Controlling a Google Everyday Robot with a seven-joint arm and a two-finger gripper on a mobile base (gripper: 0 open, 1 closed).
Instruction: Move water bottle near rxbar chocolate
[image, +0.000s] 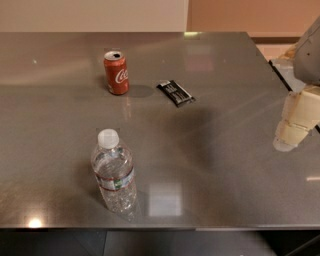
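The water bottle stands upright near the table's front edge, left of centre; it is clear, ribbed, with a white cap and a red-edged label. The rxbar chocolate, a flat black wrapper with white lettering, lies further back, right of centre. My gripper hangs at the far right edge of the view, above the table's right side, well away from both the bottle and the bar. It holds nothing that I can see.
A red soda can stands upright at the back, left of the bar. The grey metal table fills the view; its front edge runs along the bottom and its right edge lies near my gripper.
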